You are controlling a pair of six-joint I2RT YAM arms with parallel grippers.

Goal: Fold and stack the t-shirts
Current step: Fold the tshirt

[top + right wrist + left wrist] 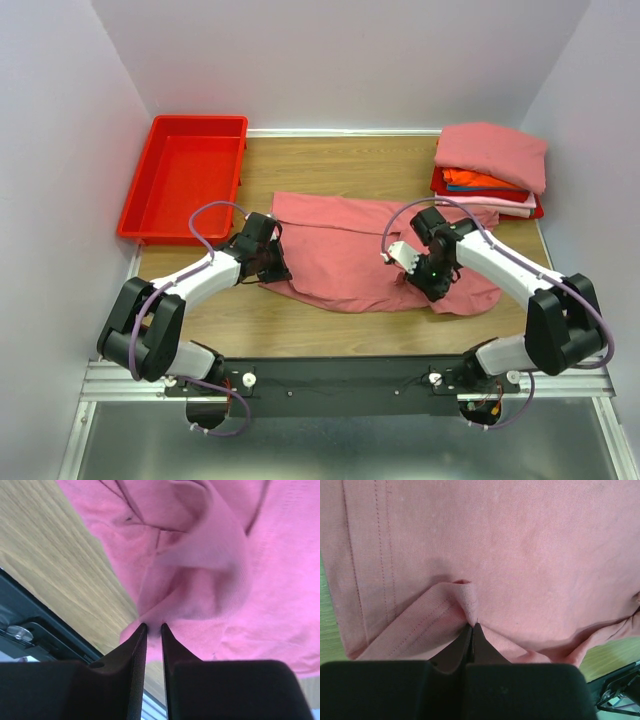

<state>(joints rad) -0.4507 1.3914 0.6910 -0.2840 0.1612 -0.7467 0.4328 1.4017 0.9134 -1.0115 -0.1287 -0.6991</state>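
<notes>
Worktop [335,160]: pale wood, walled in white on three sides, both arms bolted at its near edge.

Salmon-pink t-shirt [340,250]: largest cloth item, spread loosely and rumpled across the middle of the worktop, between the two arms.

Red plastic bin [185,180]: shallow, rectangular, at the far left corner, well apart from the shirt.

Stack of folded t-shirts [490,165]: at the far right corner; a salmon one on top, with orange, pale pink and red layers under it.

Left pincer [471,626]: at the shirt's left edge, fingers closed tight on a small raised fold of stitched hem.

Right pincer [152,626]: on the shirt's near right part, fingers almost together with a thin slit between; bunched cloth meets the tips, and I cannot tell if it is gripped.
</notes>
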